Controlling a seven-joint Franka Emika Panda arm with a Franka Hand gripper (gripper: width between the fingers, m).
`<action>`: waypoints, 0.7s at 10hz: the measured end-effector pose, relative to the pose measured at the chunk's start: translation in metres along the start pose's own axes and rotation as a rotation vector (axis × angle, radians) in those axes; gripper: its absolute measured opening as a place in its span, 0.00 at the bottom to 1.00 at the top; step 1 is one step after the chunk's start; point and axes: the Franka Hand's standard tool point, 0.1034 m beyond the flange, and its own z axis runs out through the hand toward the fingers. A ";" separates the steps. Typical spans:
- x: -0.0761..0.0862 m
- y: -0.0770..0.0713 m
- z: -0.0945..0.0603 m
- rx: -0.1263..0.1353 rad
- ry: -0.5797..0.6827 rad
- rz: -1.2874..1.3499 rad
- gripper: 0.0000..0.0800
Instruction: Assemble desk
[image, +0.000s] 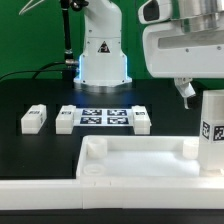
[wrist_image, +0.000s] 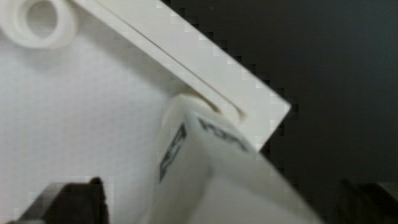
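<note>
Leg (image: 212, 125), white, square and probably light, rigid plastic best pinched across its flat sides, stands upright in the tabletop's (image: 140, 160) corner socket (wrist_image: 185, 104) at the exterior view's right, gripper (wrist_image: 222, 205) straddling it, hold unclear.

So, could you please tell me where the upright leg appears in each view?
Exterior view: the upright leg stands at the exterior view's right edge, against the tabletop.
Wrist view: the upright leg fills the lower middle of the picture, seen from above, with its tag partly visible.
Shared landmark: the raised rim of the tabletop, which runs right beside the leg's foot in both views.
</note>
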 end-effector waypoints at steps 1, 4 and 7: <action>0.001 0.001 0.000 -0.001 0.000 -0.094 0.81; 0.001 0.000 0.001 -0.038 -0.006 -0.459 0.81; -0.001 -0.004 0.002 -0.046 -0.014 -0.611 0.66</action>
